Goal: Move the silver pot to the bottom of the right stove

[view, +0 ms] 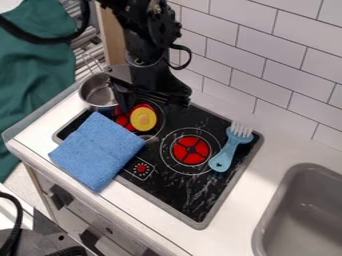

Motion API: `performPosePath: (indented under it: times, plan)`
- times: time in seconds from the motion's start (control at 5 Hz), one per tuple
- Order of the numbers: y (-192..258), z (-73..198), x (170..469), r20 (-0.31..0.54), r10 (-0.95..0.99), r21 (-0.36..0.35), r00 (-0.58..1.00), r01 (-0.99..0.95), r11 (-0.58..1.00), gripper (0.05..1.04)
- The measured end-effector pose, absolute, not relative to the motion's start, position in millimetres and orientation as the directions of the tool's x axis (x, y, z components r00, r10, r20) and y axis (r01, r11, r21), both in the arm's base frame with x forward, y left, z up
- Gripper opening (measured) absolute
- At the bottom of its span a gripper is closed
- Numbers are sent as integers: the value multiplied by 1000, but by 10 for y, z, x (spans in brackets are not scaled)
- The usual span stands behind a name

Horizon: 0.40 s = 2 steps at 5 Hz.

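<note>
The gripper (151,101) hangs open over the back left part of the black stove, its fingers spread wide. Just left of it, the silver pot (99,92) stands at the stove's back left corner, and one side of the gripper overlaps the pot's right edge in view. The pot's thin handle points up and away. The right burner (191,150) is a red disc ringed by white circles, with nothing on it.
A yellow round object (143,119) lies by the left burner, below the gripper. A folded blue cloth (97,150) covers the stove's front left. A blue brush (227,150) lies right of the right burner. A grey sink (266,220) is at the lower right; a tiled wall rises behind.
</note>
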<state>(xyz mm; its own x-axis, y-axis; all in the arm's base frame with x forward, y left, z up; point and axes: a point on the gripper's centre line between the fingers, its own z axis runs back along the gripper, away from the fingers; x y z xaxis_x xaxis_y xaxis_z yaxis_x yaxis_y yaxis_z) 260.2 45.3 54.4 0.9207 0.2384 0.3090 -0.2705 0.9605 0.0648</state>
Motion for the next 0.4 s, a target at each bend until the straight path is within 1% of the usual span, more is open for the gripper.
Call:
performPosePath:
  times: [0.2,0.4]
  plan:
    - [439,472,2559,279,237,63,931,-264,962,1007]
    - [471,438,2621,257,225,21,940,-239,971,1007]
